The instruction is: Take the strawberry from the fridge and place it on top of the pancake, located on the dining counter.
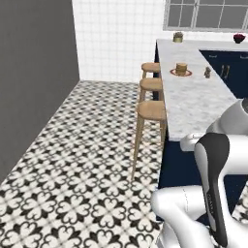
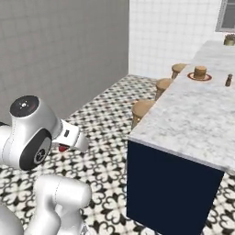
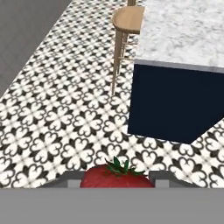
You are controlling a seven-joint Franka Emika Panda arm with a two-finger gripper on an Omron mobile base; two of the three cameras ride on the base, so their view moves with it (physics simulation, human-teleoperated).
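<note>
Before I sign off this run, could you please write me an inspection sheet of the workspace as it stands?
Surface: dining counter, marble top on a navy base.
Job's things: pancake on a red-rimmed plate at the far end; strawberry between the gripper's tips, above the floor.
Clutter: small brown shaker beside the plate; a pot and a dark bowl by the window.
Gripper: gripper shut on the strawberry.
Cables: nothing seen.
Surroundings: three wooden stools along the counter, patterned tile floor, grey wall.
</note>
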